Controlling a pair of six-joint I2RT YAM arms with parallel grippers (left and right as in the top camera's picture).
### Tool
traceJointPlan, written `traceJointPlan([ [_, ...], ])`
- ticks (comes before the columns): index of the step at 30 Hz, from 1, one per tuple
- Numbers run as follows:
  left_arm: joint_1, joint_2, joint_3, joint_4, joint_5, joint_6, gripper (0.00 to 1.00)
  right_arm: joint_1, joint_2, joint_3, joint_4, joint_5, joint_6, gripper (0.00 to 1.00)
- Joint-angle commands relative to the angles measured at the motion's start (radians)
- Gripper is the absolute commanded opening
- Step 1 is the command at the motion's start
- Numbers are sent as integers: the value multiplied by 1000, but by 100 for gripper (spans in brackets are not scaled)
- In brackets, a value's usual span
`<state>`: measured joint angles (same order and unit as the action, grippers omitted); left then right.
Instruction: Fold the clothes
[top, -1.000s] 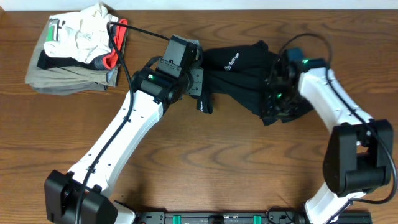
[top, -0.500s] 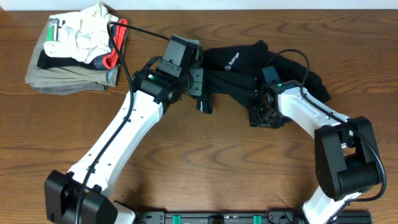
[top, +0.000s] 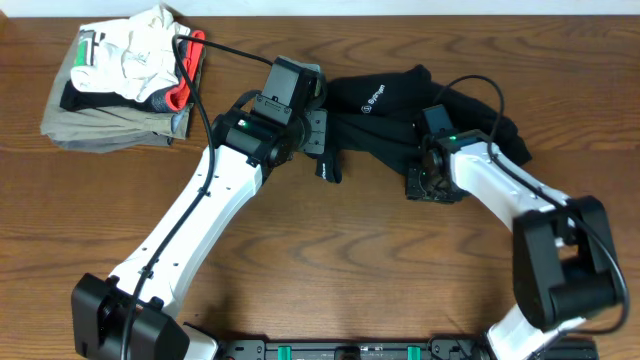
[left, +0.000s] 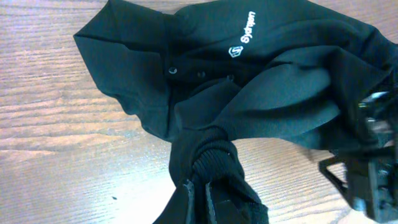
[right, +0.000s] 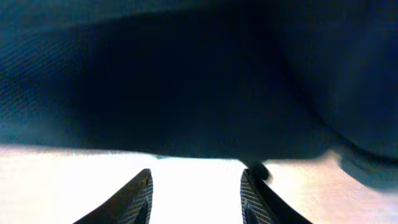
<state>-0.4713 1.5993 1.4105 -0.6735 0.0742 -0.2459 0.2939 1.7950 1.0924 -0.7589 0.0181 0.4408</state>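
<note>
The black top (top: 385, 105) lies crumpled at the back middle of the table, its white logo facing up. In the left wrist view its logo, buttons and collar (left: 249, 68) show. My left gripper (top: 324, 150) is at the top's left edge, shut on a bunched black sleeve end (left: 208, 158); its fingertips (left: 200, 190) pinch the fabric. My right gripper (top: 425, 184) is at the top's front edge, low over the table. Its fingers (right: 198, 186) are open and empty, with black fabric (right: 186, 81) just ahead of them.
A stack of folded khaki, white and red-trimmed garments (top: 120, 80) sits at the back left. The right arm's black wrist (left: 367, 168) shows at the right edge of the left wrist view. Bare wood table (top: 360, 260) lies in front.
My right gripper has moved down toward the table at the top's front edge. The fabric has dropped and spread to the right. The left arm has not moved.
</note>
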Motion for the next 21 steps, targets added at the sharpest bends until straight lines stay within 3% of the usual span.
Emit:
traceJointPlan([
  [1,6,2,2,1,-16,13,6,8,-89,-1,-16,53,14,44],
  [21,6,2,2,1,-16,13,6,6,-74,-38,40,79,7,39],
])
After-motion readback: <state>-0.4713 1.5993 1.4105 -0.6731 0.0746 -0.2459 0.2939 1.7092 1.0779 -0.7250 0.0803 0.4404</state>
